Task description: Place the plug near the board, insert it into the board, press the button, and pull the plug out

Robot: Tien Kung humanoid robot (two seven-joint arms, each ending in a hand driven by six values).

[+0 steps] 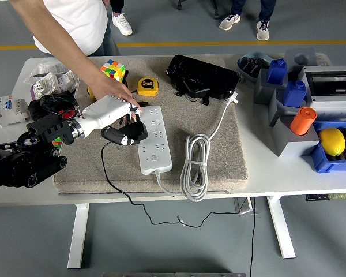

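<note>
Left hand (pixel 112 115) is curled around a black plug (pixel 126 135), gripping it at the left edge of the white power strip (pixel 153 139), touching or just beside it. Black cord (pixel 118 186) trails from the plug over the table's near edge. Strip lies on a grey mat (pixel 219 153). Person's hand (pixel 116 90) rests over the robot's hand from the far side. Coiled white cable (pixel 195 164) lies right of the strip. Right hand is out of view.

board (pixel 154 140) white | plug (pixel 124 134) black | mat (pixel 219 156) grey-beige | tape measure (pixel 148 86) yellow | cube (pixel 112 70) multicoloured
</note>
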